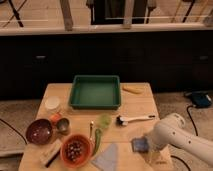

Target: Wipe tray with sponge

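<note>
gripper [151, 146] beside sponge [139, 145], mostly hidden under white arm [172, 132], arm cropped bottom-right

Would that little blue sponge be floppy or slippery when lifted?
Probably light and squashy: the sponge looks thin and flat. It should not roll, lying flat on the table. The pincer hangs just beside it.

Green tray [95, 105], blue-grey sponge [140, 145], orange bowl [64, 150], maroon bowl [39, 131], pale tan worktop [136, 106], white robot arm [180, 136].
</note>
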Controlling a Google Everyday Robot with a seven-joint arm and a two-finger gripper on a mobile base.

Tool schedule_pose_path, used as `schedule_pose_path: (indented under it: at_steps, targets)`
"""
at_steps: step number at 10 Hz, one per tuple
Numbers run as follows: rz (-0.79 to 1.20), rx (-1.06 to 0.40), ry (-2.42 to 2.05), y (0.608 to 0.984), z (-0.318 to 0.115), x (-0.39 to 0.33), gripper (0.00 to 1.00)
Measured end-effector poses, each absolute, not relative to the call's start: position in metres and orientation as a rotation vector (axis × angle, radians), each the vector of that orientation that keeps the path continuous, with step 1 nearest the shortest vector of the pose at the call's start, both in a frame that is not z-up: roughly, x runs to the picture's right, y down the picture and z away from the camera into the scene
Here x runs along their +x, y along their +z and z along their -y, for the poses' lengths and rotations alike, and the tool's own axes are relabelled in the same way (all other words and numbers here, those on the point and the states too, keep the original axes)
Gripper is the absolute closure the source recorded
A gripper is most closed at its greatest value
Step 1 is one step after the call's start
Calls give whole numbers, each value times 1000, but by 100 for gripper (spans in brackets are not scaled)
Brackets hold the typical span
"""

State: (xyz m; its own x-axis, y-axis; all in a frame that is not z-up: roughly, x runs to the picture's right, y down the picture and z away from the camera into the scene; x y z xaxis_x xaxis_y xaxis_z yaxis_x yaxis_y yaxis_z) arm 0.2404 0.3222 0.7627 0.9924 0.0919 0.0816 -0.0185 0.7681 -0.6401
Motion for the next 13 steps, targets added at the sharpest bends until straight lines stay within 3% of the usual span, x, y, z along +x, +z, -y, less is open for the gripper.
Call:
schedule_pose_path:
  at_steps: [13]
  targets:
    - [113,-721,88,759,-315,247,24]
